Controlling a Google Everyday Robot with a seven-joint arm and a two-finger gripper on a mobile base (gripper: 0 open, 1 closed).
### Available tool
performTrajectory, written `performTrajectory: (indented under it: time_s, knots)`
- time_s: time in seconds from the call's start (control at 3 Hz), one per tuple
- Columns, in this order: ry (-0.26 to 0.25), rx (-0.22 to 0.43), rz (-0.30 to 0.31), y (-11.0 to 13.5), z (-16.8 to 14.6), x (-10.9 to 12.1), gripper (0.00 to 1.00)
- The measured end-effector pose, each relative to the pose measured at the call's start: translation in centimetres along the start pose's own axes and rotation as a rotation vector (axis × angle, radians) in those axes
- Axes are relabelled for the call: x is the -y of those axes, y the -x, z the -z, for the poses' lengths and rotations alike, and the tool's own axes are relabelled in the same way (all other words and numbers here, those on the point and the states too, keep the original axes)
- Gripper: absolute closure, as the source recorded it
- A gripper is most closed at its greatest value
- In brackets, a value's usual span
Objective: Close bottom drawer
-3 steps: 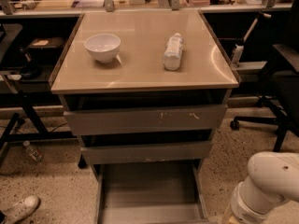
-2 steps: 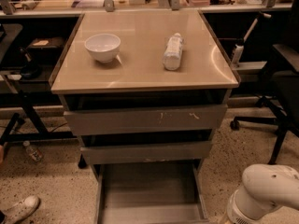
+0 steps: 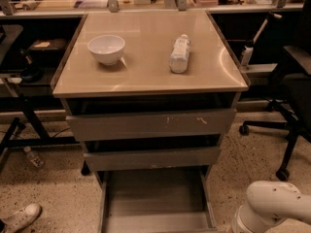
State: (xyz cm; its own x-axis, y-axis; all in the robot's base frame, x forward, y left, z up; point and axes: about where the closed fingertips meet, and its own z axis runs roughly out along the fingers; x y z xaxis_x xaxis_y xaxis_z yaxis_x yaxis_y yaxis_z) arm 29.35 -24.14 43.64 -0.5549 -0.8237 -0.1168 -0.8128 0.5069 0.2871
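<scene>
Bottom drawer (image 3: pixel 155 198) open, gripper out of view

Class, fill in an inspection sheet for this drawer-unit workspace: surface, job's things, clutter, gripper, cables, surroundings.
Surface: tan top of the drawer unit.
Job's things: bottom drawer pulled far out; top drawer and middle drawer slightly open.
Clutter: bowl upright and bottle on its side, apart, on the top.
Gripper: out of view; only the white arm shows, lower right beside the bottom drawer.
Cables: a thin dark one by the desk leg at left.
Surroundings: chair right; shoe and floor bottle left.
</scene>
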Motion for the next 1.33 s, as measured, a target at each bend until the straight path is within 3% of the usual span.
performTrajectory:
  time_s: [0.33, 0.67, 1.0, 1.33]
  knots:
    - [0.044, 0.022, -0.009, -0.2, -3.5, 0.5, 1.00]
    - [0.087, 0.073, -0.043, 0.0, -9.5, 2.2, 1.00]
    - [0.171, 0.127, -0.113, 0.2, -17.7, 3.5, 1.00]
    - [0.178, 0.127, -0.115, 0.2, -18.1, 3.3, 1.00]
